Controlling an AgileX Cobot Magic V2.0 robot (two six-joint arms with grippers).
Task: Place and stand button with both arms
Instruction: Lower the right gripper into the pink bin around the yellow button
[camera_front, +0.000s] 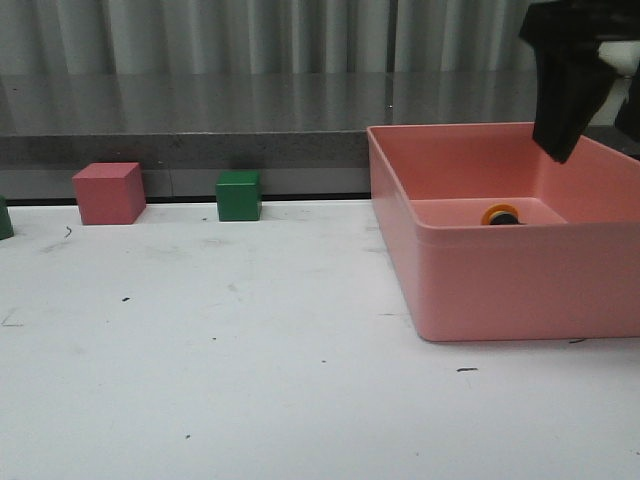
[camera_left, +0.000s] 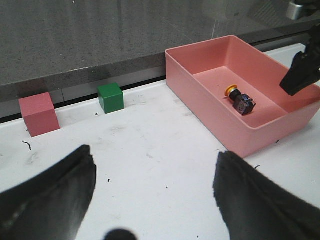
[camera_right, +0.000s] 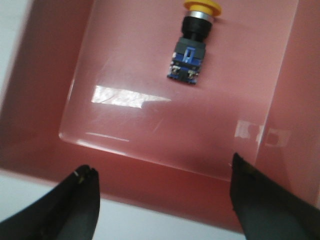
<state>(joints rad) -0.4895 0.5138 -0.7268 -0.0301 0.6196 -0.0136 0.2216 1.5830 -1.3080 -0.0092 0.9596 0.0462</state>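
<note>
The button (camera_right: 192, 47) lies on its side on the floor of the pink bin (camera_front: 480, 290), yellow cap toward the far wall, blue mark up. It also shows in the front view (camera_front: 501, 215) and the left wrist view (camera_left: 240, 99). My right gripper (camera_right: 160, 172) is open and empty, hovering above the bin's near wall, apart from the button; its fingers (camera_front: 570, 100) show at the top right of the front view. My left gripper (camera_left: 152, 165) is open and empty above the bare white table, left of the bin.
A pink cube (camera_front: 108, 193) and a green cube (camera_front: 239, 195) stand at the back of the table (camera_front: 250, 350) by the grey ledge. Another green object (camera_front: 4, 218) sits at the left edge. The bin (camera_left: 235, 85) takes up the right side.
</note>
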